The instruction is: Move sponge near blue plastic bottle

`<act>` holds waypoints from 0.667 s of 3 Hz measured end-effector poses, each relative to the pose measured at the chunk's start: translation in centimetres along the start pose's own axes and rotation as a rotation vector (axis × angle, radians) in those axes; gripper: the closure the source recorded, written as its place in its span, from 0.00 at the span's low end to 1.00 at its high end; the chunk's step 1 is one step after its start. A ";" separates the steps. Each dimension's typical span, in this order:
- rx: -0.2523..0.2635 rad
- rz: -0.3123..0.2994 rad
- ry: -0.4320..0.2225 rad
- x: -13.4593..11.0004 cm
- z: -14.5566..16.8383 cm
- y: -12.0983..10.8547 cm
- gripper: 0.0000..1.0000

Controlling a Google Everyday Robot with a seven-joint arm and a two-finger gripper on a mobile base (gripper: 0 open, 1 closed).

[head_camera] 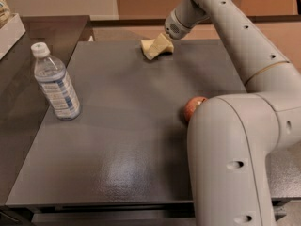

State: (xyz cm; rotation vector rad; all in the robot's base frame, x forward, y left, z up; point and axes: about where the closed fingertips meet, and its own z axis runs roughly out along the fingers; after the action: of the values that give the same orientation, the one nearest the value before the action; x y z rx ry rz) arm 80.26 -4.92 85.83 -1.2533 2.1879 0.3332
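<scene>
The pale yellow sponge (149, 49) lies near the far edge of the dark grey table (122, 140). My gripper (162, 44) is right at the sponge's right side, touching or overlapping it, reaching down from the upper right. The blue plastic bottle (55, 83) stands upright with its white cap on at the table's left edge, far from the sponge.
A red apple (192, 108) sits right of the table's middle, mostly hidden behind my large arm link (230, 159), which fills the lower right. A darker counter (19, 79) adjoins on the left, with a white box (9, 29) at the far left.
</scene>
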 end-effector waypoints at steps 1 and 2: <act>-0.002 0.001 0.012 -0.2 0.8 -0.1 0.39; 0.000 -0.005 0.013 -0.4 0.4 -0.1 0.64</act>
State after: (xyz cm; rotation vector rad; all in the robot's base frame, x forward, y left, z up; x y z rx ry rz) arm 80.67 -4.45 85.75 -1.2643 2.1953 0.3242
